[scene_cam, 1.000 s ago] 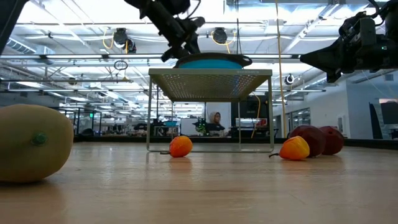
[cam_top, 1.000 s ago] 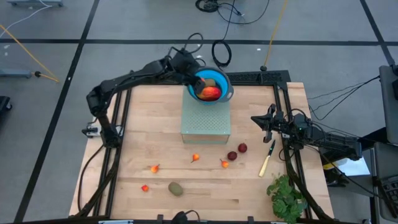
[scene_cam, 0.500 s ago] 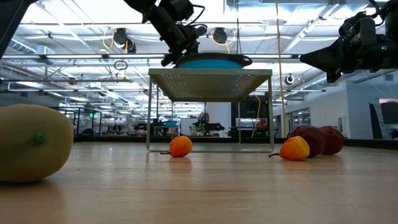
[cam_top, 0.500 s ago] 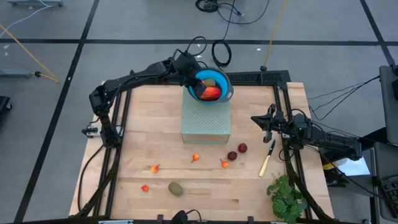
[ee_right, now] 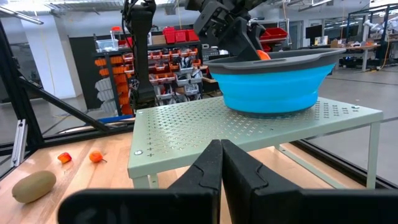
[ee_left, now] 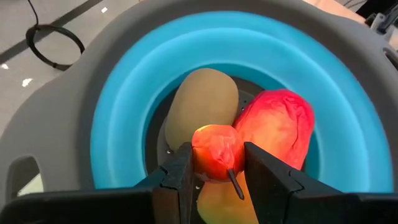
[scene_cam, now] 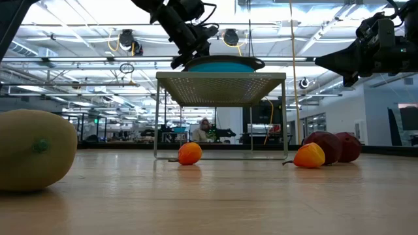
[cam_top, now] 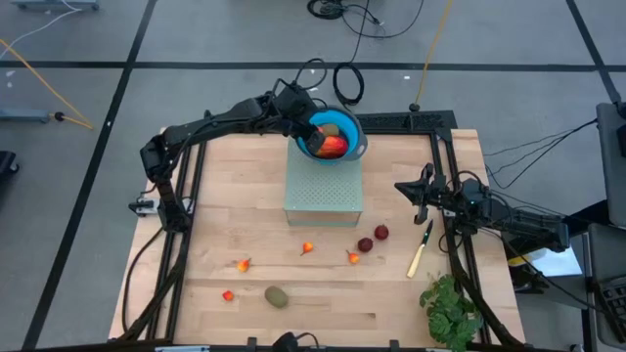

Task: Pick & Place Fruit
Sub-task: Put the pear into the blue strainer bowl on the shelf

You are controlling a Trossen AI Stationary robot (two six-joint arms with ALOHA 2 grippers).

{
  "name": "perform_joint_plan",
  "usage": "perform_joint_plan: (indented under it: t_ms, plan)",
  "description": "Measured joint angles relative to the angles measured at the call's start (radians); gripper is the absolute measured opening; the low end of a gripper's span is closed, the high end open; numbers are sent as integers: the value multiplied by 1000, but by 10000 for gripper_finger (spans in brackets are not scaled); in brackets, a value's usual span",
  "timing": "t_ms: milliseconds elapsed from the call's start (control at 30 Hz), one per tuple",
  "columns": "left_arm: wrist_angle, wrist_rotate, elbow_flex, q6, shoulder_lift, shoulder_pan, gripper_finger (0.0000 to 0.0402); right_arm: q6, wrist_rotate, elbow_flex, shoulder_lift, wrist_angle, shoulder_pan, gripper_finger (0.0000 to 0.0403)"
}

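Seven fruits (cam_top: pixel 277 295) on wooden table (cam_top: pixel 215 205)

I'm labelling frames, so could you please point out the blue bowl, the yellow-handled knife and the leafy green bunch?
blue bowl (cam_top: pixel 356 135): high view, on its right rim.
yellow-handled knife (cam_top: pixel 418 259): high view, on the handle.
leafy green bunch (cam_top: pixel 451 311): high view, middle of the leaves.

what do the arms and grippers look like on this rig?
Both arms are dark, slim, multi-jointed links with black cables running along them. The left gripper has two flat, dark, squared-off fingers. The right gripper has matching dark fingers tapering to wedge tips. No markings visible.
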Motion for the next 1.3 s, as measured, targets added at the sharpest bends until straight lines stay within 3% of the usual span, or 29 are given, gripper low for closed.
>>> perform_joint_plan:
  t_ms: [1167,1300]
  plan:
    - [-10,0,0,179,0,-14,118,0,0,0,0,0,0,0]
    - [-9,0,0,204,0,-14,132,0,0,0,0,0,0,0]
